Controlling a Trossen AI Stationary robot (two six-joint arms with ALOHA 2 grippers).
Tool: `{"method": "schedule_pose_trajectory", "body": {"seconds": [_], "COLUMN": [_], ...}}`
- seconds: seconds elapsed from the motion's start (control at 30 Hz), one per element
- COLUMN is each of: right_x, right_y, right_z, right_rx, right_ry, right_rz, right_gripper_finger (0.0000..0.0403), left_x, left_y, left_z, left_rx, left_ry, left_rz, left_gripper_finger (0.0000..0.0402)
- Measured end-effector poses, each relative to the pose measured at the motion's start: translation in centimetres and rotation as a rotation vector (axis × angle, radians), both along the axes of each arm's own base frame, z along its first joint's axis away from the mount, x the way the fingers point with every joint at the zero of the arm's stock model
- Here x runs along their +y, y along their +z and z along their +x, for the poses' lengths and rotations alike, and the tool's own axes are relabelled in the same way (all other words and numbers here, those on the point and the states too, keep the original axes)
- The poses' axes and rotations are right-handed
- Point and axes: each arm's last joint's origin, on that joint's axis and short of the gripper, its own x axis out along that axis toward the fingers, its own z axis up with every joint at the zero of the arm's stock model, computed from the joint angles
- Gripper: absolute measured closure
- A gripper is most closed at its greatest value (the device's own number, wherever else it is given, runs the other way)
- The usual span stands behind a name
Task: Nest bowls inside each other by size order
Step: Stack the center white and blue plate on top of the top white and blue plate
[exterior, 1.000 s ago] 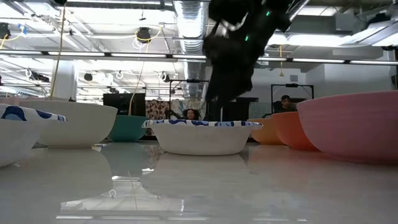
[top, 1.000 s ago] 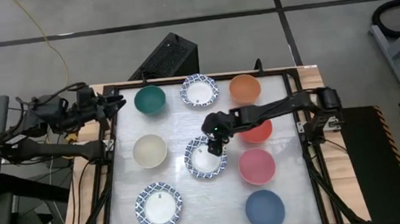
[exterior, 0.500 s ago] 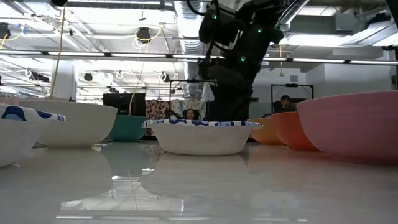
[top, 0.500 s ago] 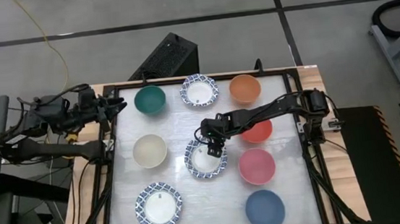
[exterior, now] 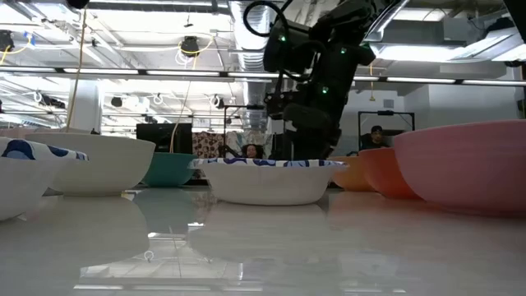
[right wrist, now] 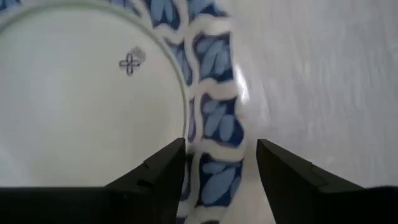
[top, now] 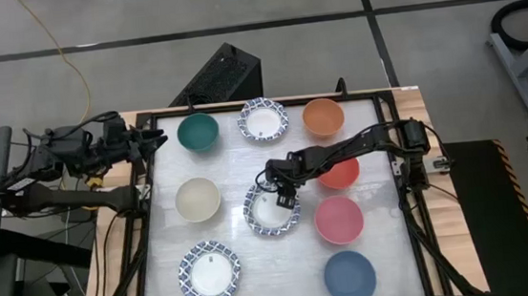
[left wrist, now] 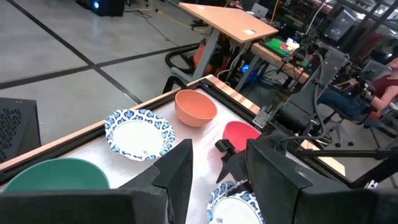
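Low over the middle patterned bowl (top: 270, 215) with the right gripper (top: 286, 197): jaws moderately apart, astride the bowl's rim on its right-arm side, one finger inside and one outside, nothing pinched yet. Bowl flat on the counter (top: 232, 170), roughly central.

Likely trouble from here:
- Closing on a thin, sloped, glossy rim: could squirt out of the fingers or tip on lifting, since held at one edge only.
- Pressing down while closing: could skate the bowl across the smooth counter.
- Swinging a tilted bowl outward: could clip the neighbours on the right-arm side.

Around the middle patterned bowl:
- Just beside it on the right-arm side, the pink bowl (top: 338, 219) and the red bowl (top: 343, 174), the red one partly under the right arm. Tightest spot; little room for a sideways exit there.
- Near it on the left-arm side, the cream bowl (top: 197, 199).
- Straight beyond it, toward the far edge, a second patterned bowl (top: 263, 119), with the teal bowl (top: 198, 133) and orange bowl (top: 323, 117) flanking it.
- On the opposite side, well apart, a third patterned bowl (top: 209, 272) and the blue bowl (top: 349, 277).

Nothing nested so far; all nine standing singly.

Parked at the counter's edge past the teal bowl, the left gripper (top: 153, 138), fingers somewhat apart, empty, out of the way.
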Motion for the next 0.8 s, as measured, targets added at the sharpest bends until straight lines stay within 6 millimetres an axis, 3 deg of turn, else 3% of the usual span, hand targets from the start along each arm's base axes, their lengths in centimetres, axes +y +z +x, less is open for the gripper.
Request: {"method": "schedule_pose_trajectory", "body": {"seconds": [0.17, 0.47, 0.63, 0.8], "right_x": [0.0, 0.2, 0.1, -0.9], "right_y": [-0.4, -0.2, 0.1, 2.1], "right_z": [0.0, 0.0, -0.1, -0.5], "right_rx": [0.012, 0.008, -0.004, -0.067], "right_ry": [-0.005, -0.04, -0.091, -0.169], "right_rz": [0.008, 0.105, 0.168, 0.267], "right_gripper_finger": [0.0237, 0.0386, 0.0385, 0.0396], "left_x": [0.0, 0.0, 0.0, 0.0], "left_y": [-0.1, -0.1, -0.3, -0.4], "left_z": [0.0, 0.0, -0.1, -0.1], "left_rx": [0.012, 0.013, 0.029, 0.044], "left_ry": [0.001, 0.008, 0.009, 0.013], "left_rz": [-0.001, 0.001, 0.0, -0.002], "left_gripper_finger": [0.0264, 0.0264, 0.0264, 0.0264]}}
